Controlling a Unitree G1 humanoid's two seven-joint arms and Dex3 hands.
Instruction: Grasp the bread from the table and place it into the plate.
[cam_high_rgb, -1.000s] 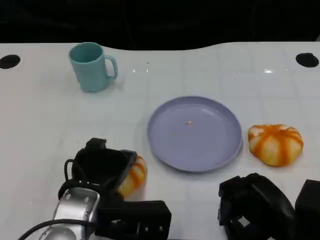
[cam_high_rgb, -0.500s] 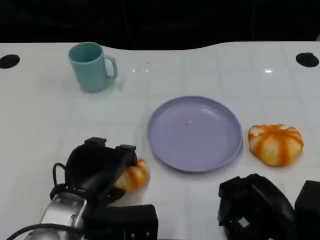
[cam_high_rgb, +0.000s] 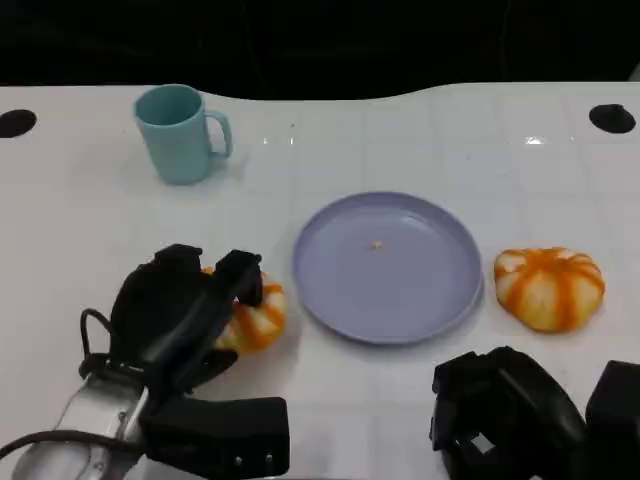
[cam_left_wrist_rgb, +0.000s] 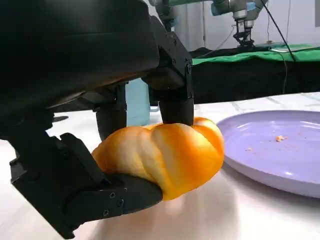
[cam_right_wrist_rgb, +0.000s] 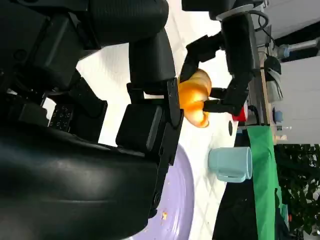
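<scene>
1. Near my left side of the table, my left hand (cam_high_rgb: 185, 310) clamps the bread (cam_high_rgb: 250, 312); the left wrist view shows fingers (cam_left_wrist_rgb: 170, 75) pressing on top of the loaf and another part of the hand cupping it from below.
2. That top-and-bottom hold suits a soft, rounded bun: I judge it keeps the loaf from rolling out sideways, though a hard squeeze would dent it.
3. Whether the bread is lifted off the table (cam_high_rgb: 80, 220) or just resting on it I cannot tell for sure; the wrist view shows shadow beneath it, which hints that it is lifted.
4. Just to the right of the held bread lies the purple plate (cam_high_rgb: 440, 310), its rim close beside the loaf, so the carry I need is short: up, over the rim, down.
5. On the far right of the plate sits a second orange bun (cam_high_rgb: 550, 288), untouched on the table, apart from the rim.
6. At the near right edge my right hand (cam_high_rgb: 505, 415) rests low with nothing in it; its fingers look curled, but I cannot tell whether they are together or apart.
7. Far left stands a teal mug (cam_high_rgb: 180, 132), well away from my path, so it poses no risk.
</scene>
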